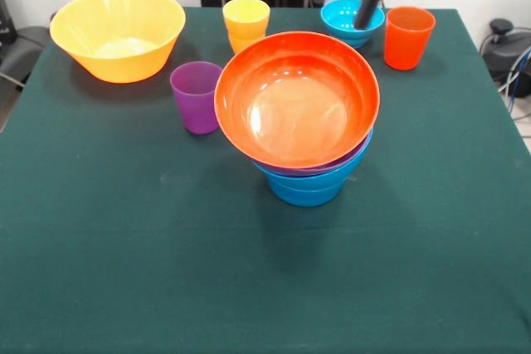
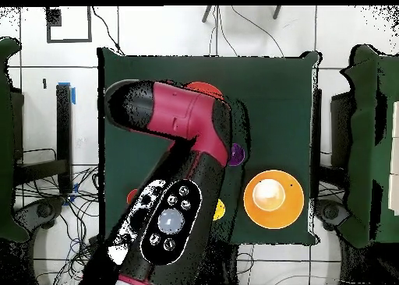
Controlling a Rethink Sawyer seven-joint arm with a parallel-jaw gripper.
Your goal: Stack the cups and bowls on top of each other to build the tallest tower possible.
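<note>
We are viewing the hand (image 1: pixel 365 11) hanging well above the bench (image 1: pixel 124 230); whether it is gripping, we cannot tell. The tower (image 1: pixel 303 122) is leaning, orange bowl (image 1: pixel 297 97) topmost.

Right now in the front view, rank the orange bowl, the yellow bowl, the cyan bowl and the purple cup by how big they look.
1. orange bowl, though it sits nearer the camera
2. yellow bowl
3. cyan bowl and purple cup: too alike to rank
</note>
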